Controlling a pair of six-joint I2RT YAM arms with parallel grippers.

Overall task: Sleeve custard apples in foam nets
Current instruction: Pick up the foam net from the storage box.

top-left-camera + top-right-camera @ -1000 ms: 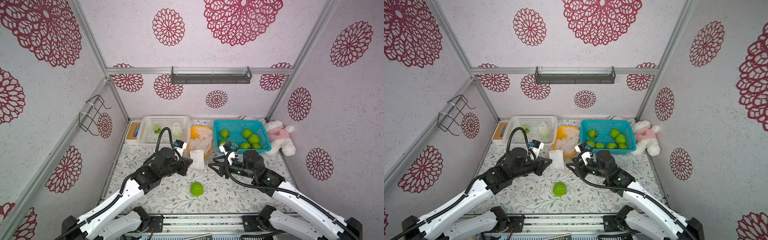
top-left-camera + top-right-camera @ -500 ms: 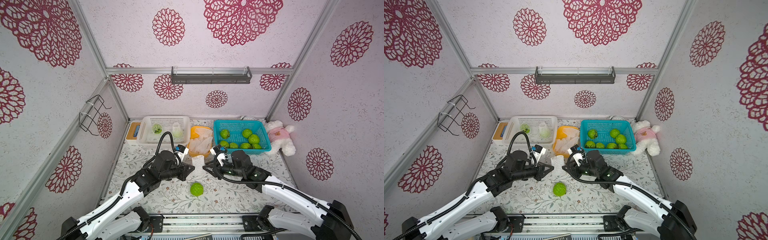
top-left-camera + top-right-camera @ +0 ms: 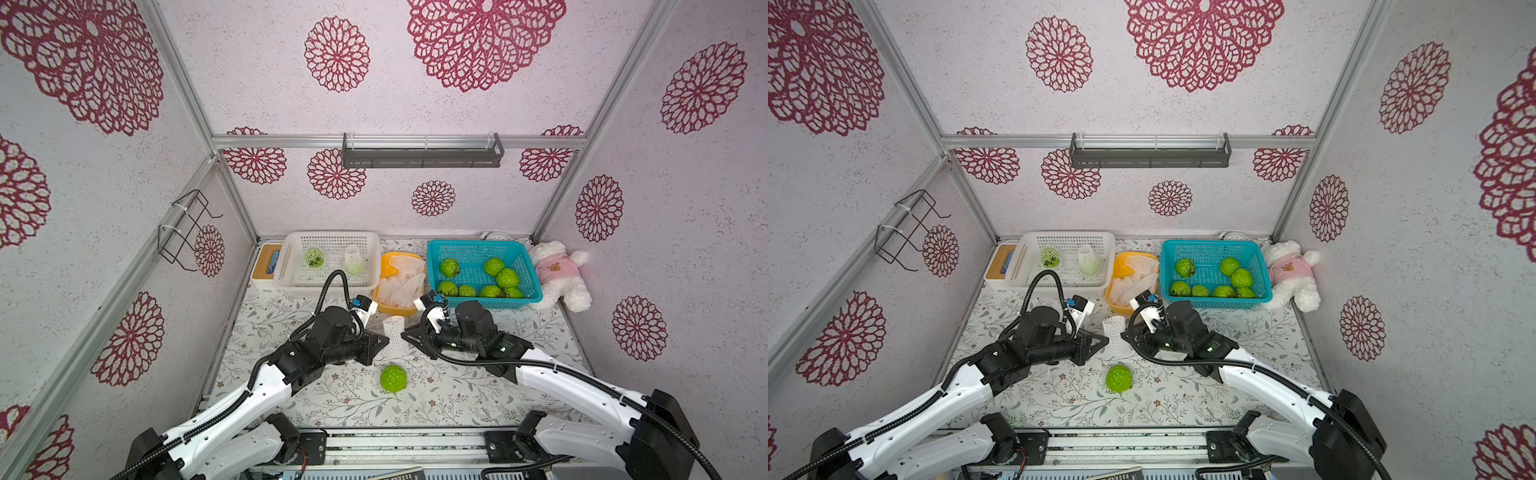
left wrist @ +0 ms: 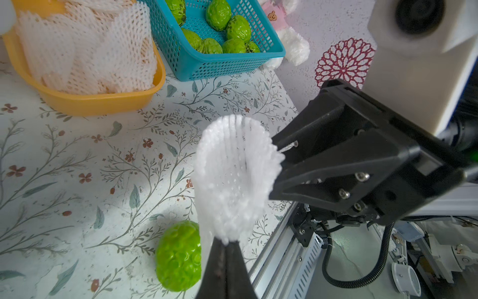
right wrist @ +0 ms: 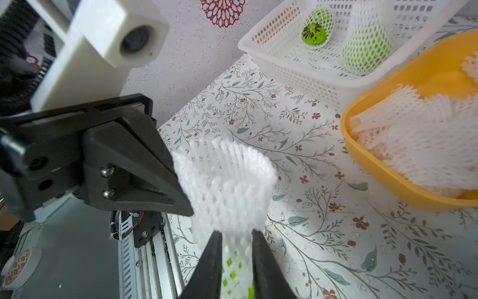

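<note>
Custard apples are spread across the worktop (image 3: 457, 395): sleeved ones (image 3: 313, 257) lie in the white basket (image 3: 332, 235) at the left, one bare fruit (image 3: 393, 378) rests in the middle near the front edge, and more (image 3: 494, 266) are heaped in the teal basket (image 3: 473, 246) at the right. A foam net (image 3: 393, 336) is held upright between both arms, just behind the bare fruit.

Trouble is likeliest when the net's mouth is stretched. Only a thin edge of soft foam is pinched, by the left fingers alone, so it could slip free or tear, and the tube could collapse before the fruit is reached.

The left fingers (image 4: 219, 269) are pressed together on one edge of the net. The right fingers (image 5: 212, 259) are still part open at the opposite wall, with a narrow foam-filled gap between them.
</note>
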